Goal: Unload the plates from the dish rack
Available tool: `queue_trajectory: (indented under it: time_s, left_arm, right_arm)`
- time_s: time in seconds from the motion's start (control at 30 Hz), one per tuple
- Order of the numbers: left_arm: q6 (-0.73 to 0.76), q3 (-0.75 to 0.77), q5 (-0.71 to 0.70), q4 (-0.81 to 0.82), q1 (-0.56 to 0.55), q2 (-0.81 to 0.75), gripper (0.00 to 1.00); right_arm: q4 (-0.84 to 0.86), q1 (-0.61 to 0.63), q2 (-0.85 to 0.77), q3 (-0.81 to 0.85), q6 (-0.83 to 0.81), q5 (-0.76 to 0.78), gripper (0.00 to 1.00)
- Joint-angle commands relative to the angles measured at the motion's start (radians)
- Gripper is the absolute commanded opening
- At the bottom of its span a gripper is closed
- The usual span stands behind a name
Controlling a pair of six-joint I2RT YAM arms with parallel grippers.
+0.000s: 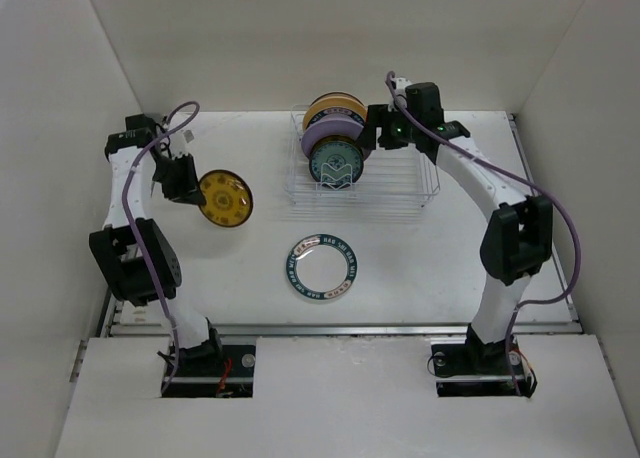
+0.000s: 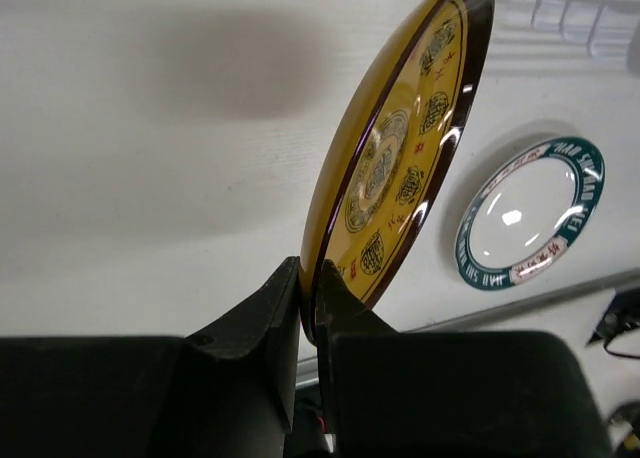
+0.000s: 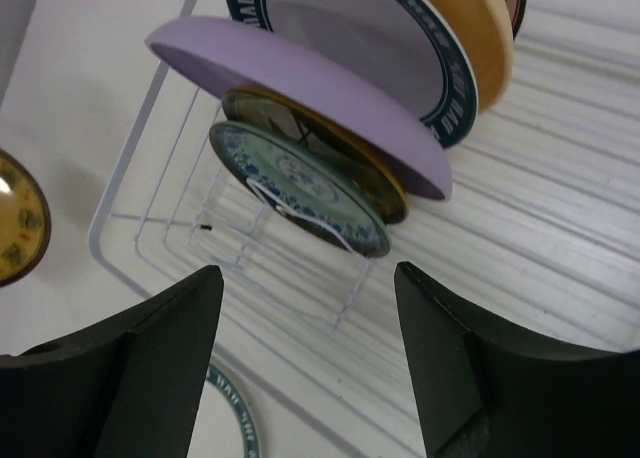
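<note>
My left gripper (image 1: pixel 188 186) is shut on the rim of a small gold-patterned plate (image 1: pixel 225 198) and holds it tilted above the table, left of the rack; the left wrist view shows the plate (image 2: pixel 400 148) pinched between the fingers. A white plate with a teal rim (image 1: pixel 320 268) lies flat on the table. The wire dish rack (image 1: pixel 400 183) holds several upright plates: a small teal-patterned one (image 3: pixel 300 186), a lavender one (image 3: pixel 300 93), a teal-rimmed one (image 3: pixel 350 33) and a tan-yellow one (image 3: pixel 470 28). My right gripper (image 3: pixel 310 308) is open over the rack, near the plates.
White walls enclose the table on the left, back and right. The arm bases stand at the near edge. The right part of the rack (image 1: pixel 410 168) holds no plates.
</note>
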Motion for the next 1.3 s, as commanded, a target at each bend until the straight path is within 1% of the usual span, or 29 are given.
queue_trajectory:
  time_s: [0.0, 0.07, 0.1, 0.17, 0.23, 0.3, 0.33, 0.43, 0.47, 0.53, 0.57, 0.7, 0.73, 0.83, 0.87, 1.0, 1.07, 1.27]
  left_arm:
    - [0.097, -0.016, 0.125, -0.063, 0.045, 0.034, 0.00]
    - [0.098, -0.025, 0.116, -0.072, 0.054, 0.066, 0.00]
    - [0.098, -0.035, 0.116, -0.072, 0.054, 0.096, 0.00]
    - [0.107, -0.044, 0.116, -0.072, 0.054, 0.124, 0.00]
    - [0.107, -0.044, 0.116, -0.081, 0.054, 0.162, 0.00]
    - [0.107, -0.044, 0.116, -0.081, 0.054, 0.172, 0.00]
    - [0.107, -0.073, 0.116, -0.072, 0.054, 0.184, 0.00]
    - [0.122, -0.110, 0.059, -0.052, 0.041, 0.216, 0.00]
    - [0.122, -0.110, 0.009, -0.043, 0.022, 0.216, 0.00]
    - [0.122, -0.110, -0.019, -0.031, 0.022, 0.242, 0.00]
    - [0.122, -0.110, -0.019, -0.021, 0.022, 0.256, 0.02]
    - [0.102, -0.130, -0.084, 0.000, 0.013, 0.276, 0.17]
    - [0.093, -0.130, -0.084, 0.000, 0.013, 0.276, 0.22]
    - [0.061, -0.139, -0.110, 0.011, 0.013, 0.276, 0.32]
    - [0.052, -0.139, -0.110, 0.020, 0.013, 0.276, 0.41]
    - [0.030, -0.116, -0.110, 0.008, 0.013, 0.276, 0.62]
    - [0.030, -0.116, -0.121, 0.008, 0.013, 0.276, 0.66]
    - [0.009, -0.096, -0.131, 0.008, 0.013, 0.213, 0.67]
  right_arm:
    - [0.027, 0.048, 0.042, 0.098, -0.156, 0.114, 0.75]
    - [0.027, 0.066, 0.081, 0.127, -0.195, 0.139, 0.71]
    - [0.036, 0.077, 0.095, 0.136, -0.205, 0.148, 0.67]
    - [0.045, 0.077, 0.125, 0.176, -0.215, 0.133, 0.65]
    - [0.036, 0.077, 0.176, 0.214, -0.227, 0.124, 0.62]
    - [0.018, 0.088, 0.216, 0.262, -0.251, 0.115, 0.60]
    - [0.007, 0.088, 0.216, 0.262, -0.273, 0.115, 0.60]
    - [0.007, 0.097, 0.253, 0.272, -0.291, 0.139, 0.59]
    - [0.007, 0.097, 0.262, 0.273, -0.291, 0.153, 0.59]
    - [0.007, 0.097, 0.294, 0.306, -0.291, 0.153, 0.59]
    - [0.007, 0.097, 0.305, 0.317, -0.291, 0.153, 0.59]
    - [0.007, 0.118, 0.317, 0.326, -0.304, 0.173, 0.59]
    - [0.007, 0.128, 0.302, 0.300, -0.316, 0.199, 0.59]
    - [0.016, 0.137, 0.251, 0.253, -0.327, 0.246, 0.59]
    - [0.033, 0.137, 0.238, 0.225, -0.327, 0.274, 0.59]
    - [0.042, 0.146, 0.208, 0.214, -0.337, 0.300, 0.62]
    - [0.033, 0.146, 0.208, 0.223, -0.347, 0.311, 0.64]
    - [0.002, 0.155, 0.190, 0.251, -0.356, 0.340, 0.64]
